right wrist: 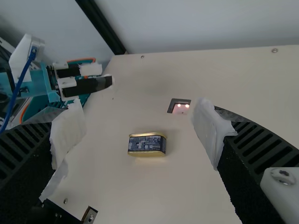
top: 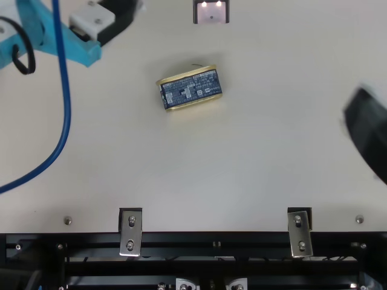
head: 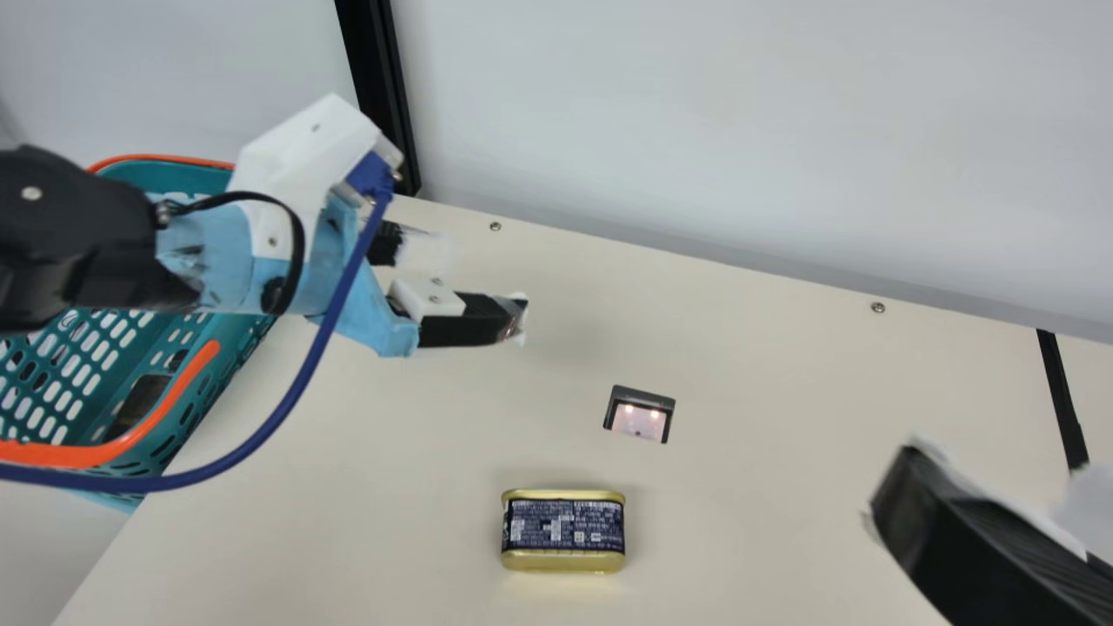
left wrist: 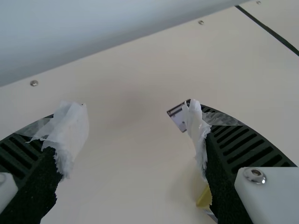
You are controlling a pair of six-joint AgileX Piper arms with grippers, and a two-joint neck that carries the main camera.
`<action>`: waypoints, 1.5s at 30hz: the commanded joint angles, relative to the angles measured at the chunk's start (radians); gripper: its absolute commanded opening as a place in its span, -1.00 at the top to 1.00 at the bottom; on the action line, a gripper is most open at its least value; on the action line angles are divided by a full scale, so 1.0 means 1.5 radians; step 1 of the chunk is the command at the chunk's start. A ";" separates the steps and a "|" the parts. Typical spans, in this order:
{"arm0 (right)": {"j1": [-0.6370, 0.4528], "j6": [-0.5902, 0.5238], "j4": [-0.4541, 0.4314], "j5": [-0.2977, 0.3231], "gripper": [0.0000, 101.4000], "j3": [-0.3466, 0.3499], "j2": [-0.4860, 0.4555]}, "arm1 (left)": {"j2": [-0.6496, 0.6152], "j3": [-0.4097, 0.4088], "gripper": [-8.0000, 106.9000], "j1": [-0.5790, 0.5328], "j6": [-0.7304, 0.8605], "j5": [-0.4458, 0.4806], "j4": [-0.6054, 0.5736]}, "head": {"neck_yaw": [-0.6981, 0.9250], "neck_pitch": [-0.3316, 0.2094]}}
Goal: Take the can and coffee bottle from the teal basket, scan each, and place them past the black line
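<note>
On the table lies the gold-edged can (head: 563,527), its dark printed side up, also in the top view (top: 191,89). My left gripper (head: 483,283) is open and empty beyond the can, between the teal basket (head: 236,343) and the scanner; its fingers stand wide apart in the left wrist view (left wrist: 138,112). My right gripper (head: 1000,482) hangs open over the table's right part, well away from the can; its own wrist view (right wrist: 139,109) has the can in the gap, farther off. A dark item (head: 139,404) sits in the basket; I cannot tell what it is.
A scanner window (head: 640,415) with two lights is set into the table behind the can. The black line (head: 1063,400) crosses the far right. A wall runs along the back, with a black post (head: 380,96); a blue cable (head: 300,382) loops from the left arm.
</note>
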 commanded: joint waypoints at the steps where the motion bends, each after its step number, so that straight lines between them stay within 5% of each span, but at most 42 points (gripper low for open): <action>1: 0.003 -0.043 0.021 0.004 -1.00 -0.016 0.061 | -0.024 0.030 -0.71 -0.004 0.021 -0.076 -0.042 | -0.001 0.000; 9: 0.000 -0.165 0.077 0.051 -1.00 -0.090 0.198 | -0.079 0.105 -0.71 -0.037 0.064 -0.230 -0.117 | -0.001 0.000; 10: 0.002 -0.138 0.073 0.038 -1.00 -0.076 0.162 | -0.078 0.093 -0.71 -0.035 0.071 -0.177 -0.113 | -0.001 0.000; 21: 0.010 -0.175 0.064 0.083 -1.00 -0.112 0.222 | -0.080 0.104 -0.71 -0.052 0.003 -0.266 -0.060 | -0.001 0.000; 25: 0.026 -0.204 0.049 0.137 -1.00 -0.155 0.272 | -0.082 0.118 -0.71 -0.059 -0.042 -0.307 -0.029 | -0.001 0.000; 34: 0.156 -0.270 -0.005 0.137 -1.00 -0.196 0.410 | -0.115 0.165 -0.71 -0.024 -0.143 -0.353 0.049 | -0.001 0.000; 45: 0.258 -0.419 -0.067 0.137 -1.00 -0.254 0.526 | -0.194 0.236 -0.71 0.059 -0.239 -0.327 0.138 | -0.001 0.000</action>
